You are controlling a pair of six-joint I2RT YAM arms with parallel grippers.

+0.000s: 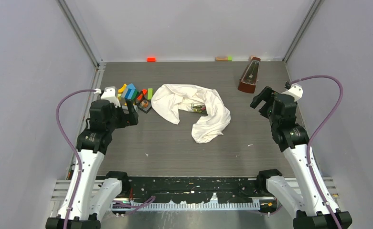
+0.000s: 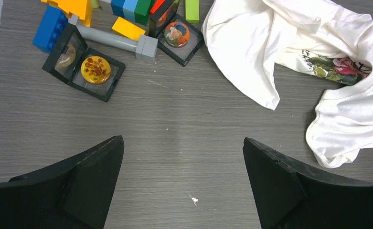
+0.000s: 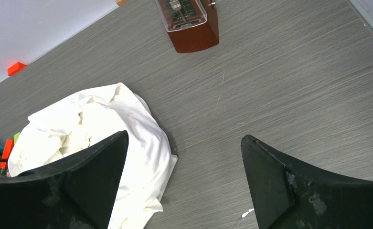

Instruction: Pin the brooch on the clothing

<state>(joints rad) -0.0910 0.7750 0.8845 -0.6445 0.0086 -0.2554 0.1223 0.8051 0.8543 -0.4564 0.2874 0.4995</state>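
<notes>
The clothing, a white T-shirt (image 1: 194, 109), lies crumpled in the middle of the table, with a bit of its floral print (image 2: 339, 67) showing in a fold. It also shows in the right wrist view (image 3: 141, 133). Two round brooches lie in open black boxes left of it: a yellow sunflower one (image 2: 95, 69) and an orange-and-blue one (image 2: 176, 34). My left gripper (image 2: 182, 140) is open and empty above bare table, near the boxes (image 1: 144, 104). My right gripper (image 3: 184, 137) is open and empty, right of the shirt.
Coloured toy bricks (image 1: 132, 91) are piled behind the brooch boxes, with a grey bar (image 2: 115, 40) among them. A brown metronome (image 1: 249, 75) stands at the back right. Small blocks (image 1: 151, 59) lie along the back wall. Grey walls close in both sides.
</notes>
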